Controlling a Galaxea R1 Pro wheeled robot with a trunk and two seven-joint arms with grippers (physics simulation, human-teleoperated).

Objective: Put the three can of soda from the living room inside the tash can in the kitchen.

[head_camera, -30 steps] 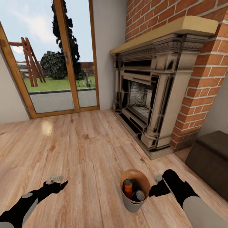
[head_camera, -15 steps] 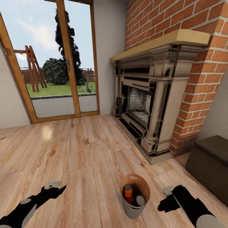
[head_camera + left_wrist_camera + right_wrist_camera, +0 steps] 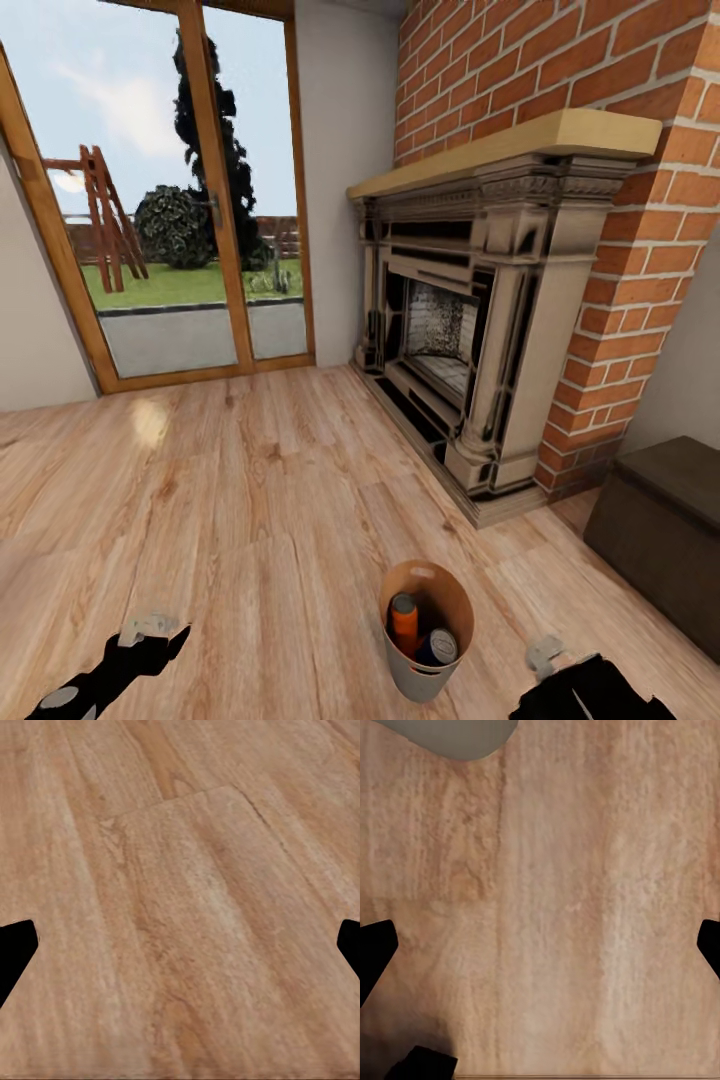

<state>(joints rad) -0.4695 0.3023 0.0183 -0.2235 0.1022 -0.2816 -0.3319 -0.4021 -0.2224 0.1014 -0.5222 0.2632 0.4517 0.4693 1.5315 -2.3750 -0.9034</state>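
Living room, wood floor [image 3: 250, 520], fireplace [image 3: 470, 330] at 1 o'clock. Tash can [image 3: 425, 630] at 6 o'clock holds orange can [image 3: 404, 618], blue can [image 3: 438, 646]. Left gripper [image 3: 150, 630], right gripper [image 3: 548, 655] both wide, empty. Judged: third can needs locating next.

Both my arms low, both claws spread and empty.

My left arm lies at about 7 o'clock in the head view, black forearm angled up toward 1 o'clock, ending in my left gripper [image 3: 150, 632]. In the left wrist view its 2 dark fingertips [image 3: 15, 952] sit far apart, nothing between them. My right arm is at about 5 o'clock, my right gripper [image 3: 548, 655] aimed toward 11 o'clock. Its 2 fingertips [image 3: 373, 949] are likewise set wide, gripping nothing.
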